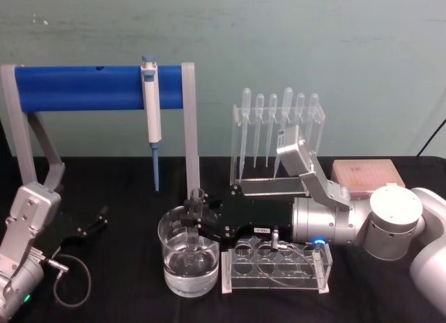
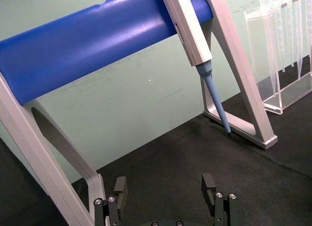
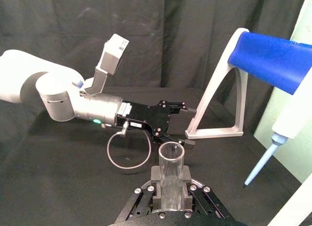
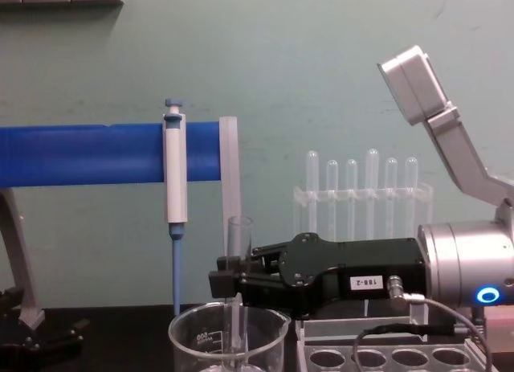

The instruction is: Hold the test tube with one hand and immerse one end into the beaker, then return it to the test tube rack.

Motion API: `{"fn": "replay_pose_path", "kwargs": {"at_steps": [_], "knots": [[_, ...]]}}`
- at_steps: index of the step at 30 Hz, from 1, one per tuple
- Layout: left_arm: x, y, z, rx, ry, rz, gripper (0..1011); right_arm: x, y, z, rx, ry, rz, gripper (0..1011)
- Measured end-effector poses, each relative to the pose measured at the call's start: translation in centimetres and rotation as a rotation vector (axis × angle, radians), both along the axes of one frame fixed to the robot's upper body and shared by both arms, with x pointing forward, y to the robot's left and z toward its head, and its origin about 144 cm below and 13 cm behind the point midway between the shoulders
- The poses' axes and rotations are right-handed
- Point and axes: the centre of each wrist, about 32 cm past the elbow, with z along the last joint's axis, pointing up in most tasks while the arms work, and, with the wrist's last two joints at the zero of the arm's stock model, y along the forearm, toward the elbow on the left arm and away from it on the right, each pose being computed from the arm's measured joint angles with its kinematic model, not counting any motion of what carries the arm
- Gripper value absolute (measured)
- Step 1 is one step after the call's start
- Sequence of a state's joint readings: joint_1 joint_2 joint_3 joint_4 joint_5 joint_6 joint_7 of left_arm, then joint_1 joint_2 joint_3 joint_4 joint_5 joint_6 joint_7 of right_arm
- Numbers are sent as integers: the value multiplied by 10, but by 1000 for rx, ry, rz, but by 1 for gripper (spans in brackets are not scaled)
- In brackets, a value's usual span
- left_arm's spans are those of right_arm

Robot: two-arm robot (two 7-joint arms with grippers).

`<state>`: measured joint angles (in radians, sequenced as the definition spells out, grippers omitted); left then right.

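Parked left end effector (image 1: 96, 222) wide open. Working right end effector (image 1: 195, 215) clamps test tube (image 4: 239, 235) upright, lower end in beaker (image 4: 193, 340) just below it. Risk: swinging toward test tube rack (image 1: 275, 267) under its wrist before lifting, so tube hits beaker wall.

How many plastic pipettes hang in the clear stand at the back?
6 pipettes, side by side in one row in the clear stand at the back right; the wrist camera hides some lower ends.
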<state>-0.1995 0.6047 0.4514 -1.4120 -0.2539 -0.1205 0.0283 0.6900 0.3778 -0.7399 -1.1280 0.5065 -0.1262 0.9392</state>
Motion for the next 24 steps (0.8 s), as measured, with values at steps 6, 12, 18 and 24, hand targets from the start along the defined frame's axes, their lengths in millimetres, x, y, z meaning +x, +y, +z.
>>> {"fn": "replay_pose_path", "kwargs": {"at_steps": [6, 12, 18, 24], "knots": [[0, 0, 0, 0, 0, 0, 1000, 1, 1, -1, -8, 0, 0, 224], [0, 0, 0, 0, 0, 0, 1000, 1, 1, -3, -10, 4, -3, 224], [0, 0, 0, 0, 0, 0, 1000, 3, 2, -4, -9, 9, -3, 225], [0, 0, 0, 0, 0, 0, 1000, 3, 2, -4, -9, 9, -3, 224]]}}
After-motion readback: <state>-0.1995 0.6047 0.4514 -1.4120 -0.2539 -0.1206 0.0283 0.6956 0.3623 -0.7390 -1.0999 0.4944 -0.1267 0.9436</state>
